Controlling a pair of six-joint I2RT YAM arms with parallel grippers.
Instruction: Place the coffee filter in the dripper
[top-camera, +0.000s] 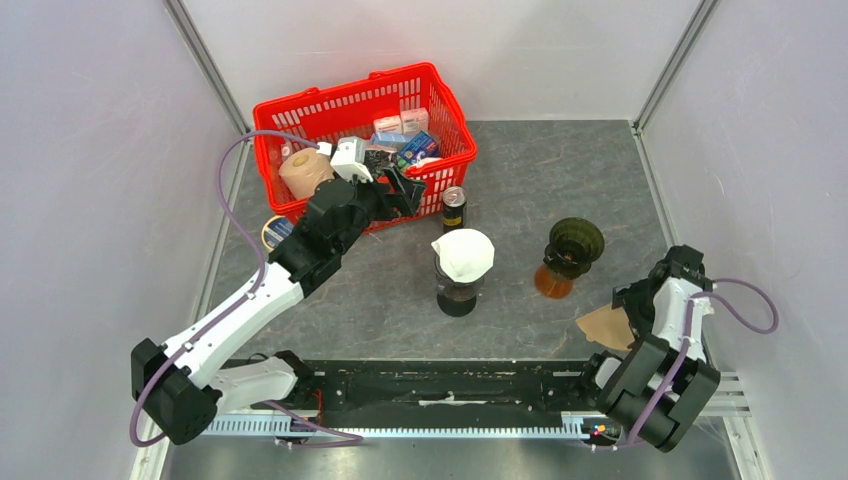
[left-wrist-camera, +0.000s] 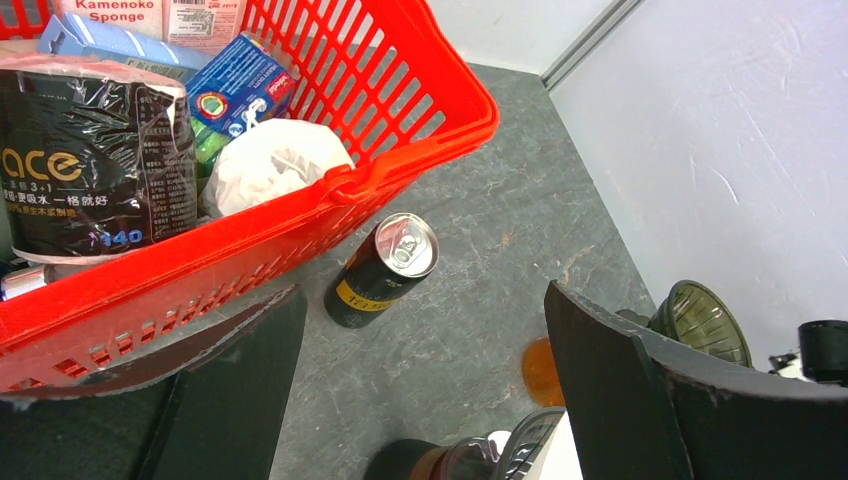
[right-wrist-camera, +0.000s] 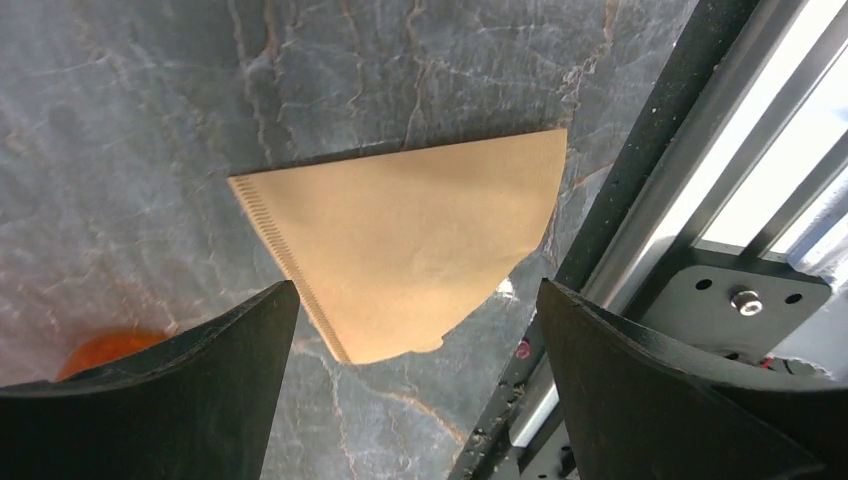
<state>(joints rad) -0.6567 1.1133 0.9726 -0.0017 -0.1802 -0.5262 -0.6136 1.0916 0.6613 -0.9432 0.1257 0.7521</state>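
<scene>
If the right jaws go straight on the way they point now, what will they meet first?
Most likely the brown paper filter, lying flat on the table, centred between the open jaws; how far away is unclear.

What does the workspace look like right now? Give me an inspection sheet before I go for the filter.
Surface: grey stone-pattern table, no spills seen.
Job's things: brown filter flat by the front rail; green dripper looks empty, on an orange base.
Clutter: red basket of groceries; black can upright beside it; white filter on a dark jar.
Grippers: left gripper open, empty, by the basket; right gripper open above the brown filter.
Cables: purple cables loop off both arms.
Surroundings: white walls on three sides.
</scene>
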